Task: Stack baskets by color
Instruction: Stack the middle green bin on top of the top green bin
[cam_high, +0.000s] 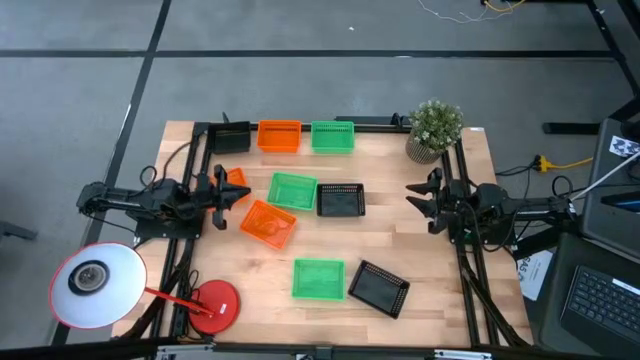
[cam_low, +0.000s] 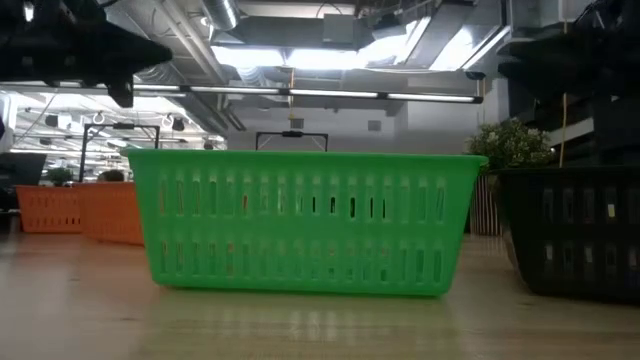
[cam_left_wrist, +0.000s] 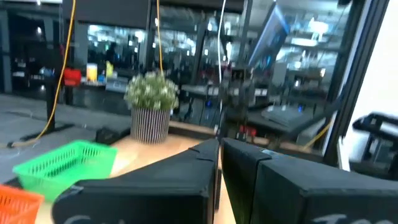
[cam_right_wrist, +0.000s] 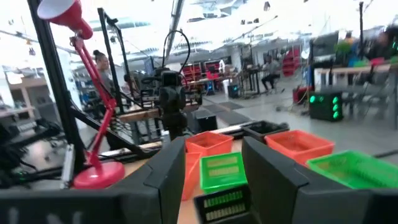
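Jaws: my left gripper (cam_high: 222, 192) is pinched shut and empty, my right gripper (cam_high: 418, 198) wide. No orange, green or black plastic mesh baskets (cam_high: 291, 190) are stacked on the wooden surface (cam_high: 440, 290) yet.

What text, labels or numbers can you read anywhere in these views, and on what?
No text is readable in any view.
White sheet by the table's right edge in the high view: print too small to read.
Baskets: no labels visible.
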